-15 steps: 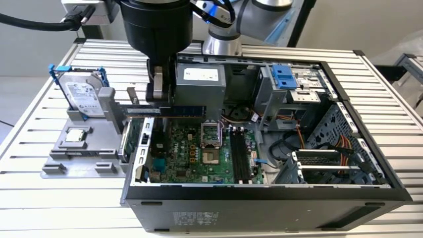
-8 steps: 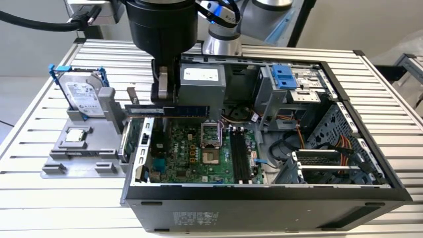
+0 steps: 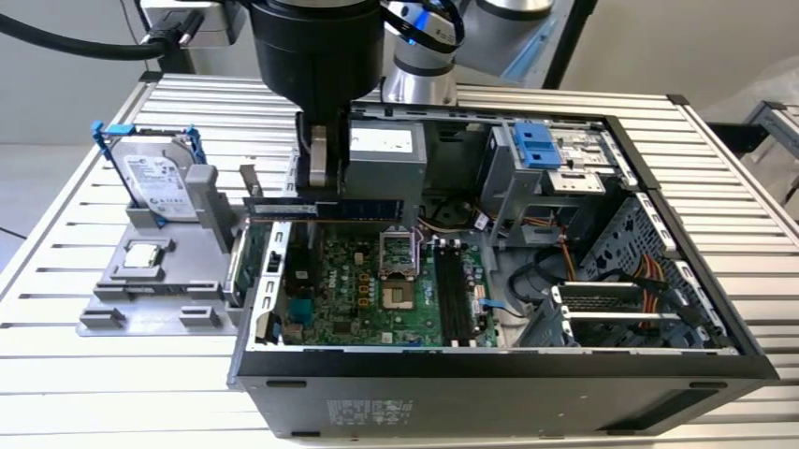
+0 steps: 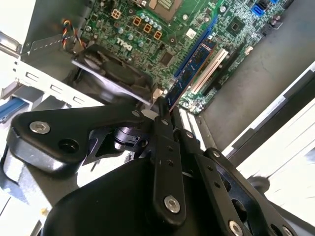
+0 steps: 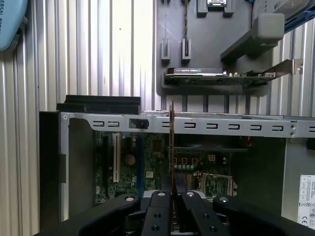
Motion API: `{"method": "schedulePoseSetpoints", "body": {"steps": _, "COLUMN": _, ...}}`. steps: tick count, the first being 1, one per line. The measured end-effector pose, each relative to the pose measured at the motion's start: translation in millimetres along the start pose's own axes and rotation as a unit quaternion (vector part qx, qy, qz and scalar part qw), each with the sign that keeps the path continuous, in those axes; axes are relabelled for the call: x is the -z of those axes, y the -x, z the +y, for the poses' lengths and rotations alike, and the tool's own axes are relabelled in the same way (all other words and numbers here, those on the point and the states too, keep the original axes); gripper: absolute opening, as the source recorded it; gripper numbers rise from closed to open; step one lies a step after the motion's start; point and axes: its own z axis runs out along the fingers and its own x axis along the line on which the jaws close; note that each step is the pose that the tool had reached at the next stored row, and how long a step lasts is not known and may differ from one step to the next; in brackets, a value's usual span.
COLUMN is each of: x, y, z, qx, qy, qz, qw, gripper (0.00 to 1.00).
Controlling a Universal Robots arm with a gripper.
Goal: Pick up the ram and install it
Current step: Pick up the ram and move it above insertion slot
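Observation:
The ram (image 3: 369, 207) is a thin dark blue-green stick held level in the air, with my gripper (image 3: 322, 196) shut on its middle. It hangs over the edge of the open computer case (image 3: 500, 360) on the exterior view's left, above the motherboard (image 3: 362, 290). The empty memory slots (image 3: 456, 292) lie lower and toward the exterior view's right of it. In the first wrist view the ram (image 5: 171, 142) shows edge-on, rising from my gripper (image 5: 171, 194). In the second wrist view the ram (image 4: 197, 64) sticks out from my gripper (image 4: 162, 112) over the green board.
A grey fixture (image 3: 150, 290) beside the case holds a silver hard drive with a blue handle (image 3: 156, 178) and a processor chip (image 3: 144, 254). An expansion card (image 5: 216, 73) stands in the fixture. Drive cages (image 3: 549, 159) and cables (image 3: 624, 271) fill the case's far side.

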Motion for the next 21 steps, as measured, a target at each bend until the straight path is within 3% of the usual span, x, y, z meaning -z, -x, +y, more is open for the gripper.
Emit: {"method": "schedulePoseSetpoints", "body": {"steps": 21, "x": 0.2, "y": 0.1, "z": -14.6, "qx": 0.000, "qy": 0.0000, "qz": 0.0000, "qw": 1.0000, "gripper": 0.00}}
